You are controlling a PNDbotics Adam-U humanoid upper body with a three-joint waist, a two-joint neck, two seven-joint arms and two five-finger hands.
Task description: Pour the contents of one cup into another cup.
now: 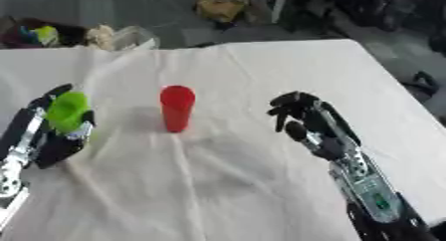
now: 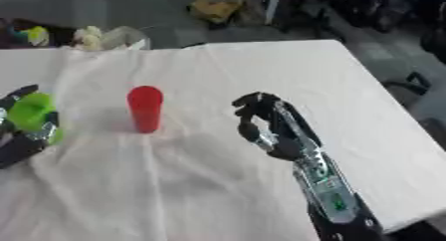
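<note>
Left eye view: On a table draped in a wrinkled white cloth [image 1: 261, 85], the robot's left hand [image 1: 54, 135] has its fingers curled round a green cup [image 1: 68, 110], held near the table's left side. The red cup [image 1: 177, 107] stands upright on the cloth just right of it, apart from both hands. The right hand [image 1: 305, 123] hovers to the red cup's right with fingers partly curled, holding nothing and touching nothing. Whether either cup has anything inside cannot be told from here. The likeliest trouble: the red cup is tall and narrow and sits on creased cloth, so a nudge from the green cup's rim or from the left hand's fingers during the tilt could tip it over.

Right eye view: The same moment from slightly to the right. The green cup sits deep in the left hand at the picture's left edge, part of the hand cut off by the frame. The red cup stands clear between the two hands, nearer the left one. The right hand, empty and half-curled, is not steadying the red cup, so nothing would stop it sliding or toppling if struck. A second risk is aim: the red cup's mouth looks narrow, and a pour begun off-centre or too far above would likely spill onto the cloth. A folded ridge of cloth runs below the red cup's base and could drag it if either arm catches the fabric.
</note>
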